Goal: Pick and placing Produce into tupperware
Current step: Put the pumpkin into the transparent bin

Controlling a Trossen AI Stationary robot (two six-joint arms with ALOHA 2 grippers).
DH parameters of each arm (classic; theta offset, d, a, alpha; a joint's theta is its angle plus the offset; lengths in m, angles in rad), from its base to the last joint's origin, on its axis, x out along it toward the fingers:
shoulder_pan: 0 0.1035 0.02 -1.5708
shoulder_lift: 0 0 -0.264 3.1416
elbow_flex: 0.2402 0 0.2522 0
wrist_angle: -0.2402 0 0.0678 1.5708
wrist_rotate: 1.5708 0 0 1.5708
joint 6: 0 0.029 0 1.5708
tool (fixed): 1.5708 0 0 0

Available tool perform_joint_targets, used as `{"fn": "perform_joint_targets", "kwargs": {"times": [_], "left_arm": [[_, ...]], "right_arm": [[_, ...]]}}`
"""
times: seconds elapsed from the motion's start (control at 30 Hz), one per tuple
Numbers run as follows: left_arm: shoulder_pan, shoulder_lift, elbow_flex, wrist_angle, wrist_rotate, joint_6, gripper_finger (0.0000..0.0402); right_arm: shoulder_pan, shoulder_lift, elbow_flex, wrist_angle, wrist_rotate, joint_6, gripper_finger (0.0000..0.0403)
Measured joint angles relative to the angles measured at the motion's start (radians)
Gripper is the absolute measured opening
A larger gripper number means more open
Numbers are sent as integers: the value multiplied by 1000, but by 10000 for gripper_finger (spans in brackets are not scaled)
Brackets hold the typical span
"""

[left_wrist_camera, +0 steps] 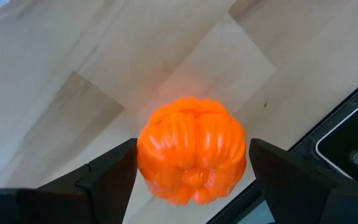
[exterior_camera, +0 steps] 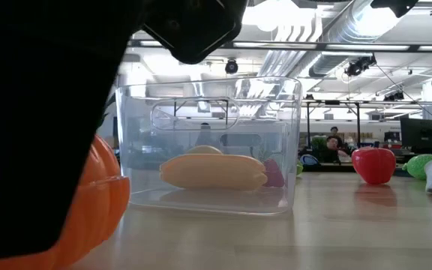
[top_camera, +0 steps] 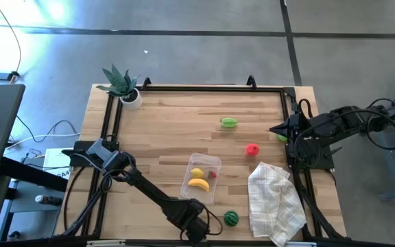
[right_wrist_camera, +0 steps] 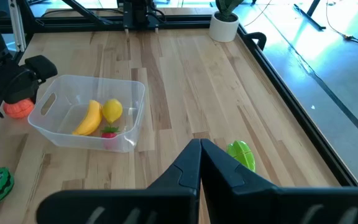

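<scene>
A ribbed orange toy fruit rests on the wood near the table's near edge, left of the tupperware. My left gripper points straight down over it, open, one finger close on each side. The clear tupperware holds a banana, a lemon and a small red piece. Loose produce lies around: a striped watermelon, a red fruit and a green fruit. My right gripper waits shut at the right edge, above another green piece.
A white checked cloth lies crumpled at the near right. A potted plant stands at the far left corner. A black frame rail runs around the tabletop. Bare wood lies between the tupperware and the far edge.
</scene>
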Motion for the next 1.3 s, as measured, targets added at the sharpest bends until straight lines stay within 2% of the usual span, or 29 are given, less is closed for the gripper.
{"fn": "perform_joint_targets", "kwargs": {"times": [0.17, 0.5, 0.83, 1.17, 1.3], "left_arm": [[0, 0, 0, -17, 1, -4, 289], [0, 0, 0, -16, -9, 4, 237], [0, -1, 13, 26, 0, 74, 262], [0, -4, 131, -10, -9, 266, 176], [1, -5, 138, -63, -4, 285, 152]], "right_arm": [[0, 0, 0, 0, 0, 0, 0], [0, 0, 0, 0, 0, 0, 0], [0, 0, 0, 0, 0, 0, 0], [0, 0, 0, 0, 0, 0, 0], [0, 0, 0, 0, 0, 0, 0]]}}
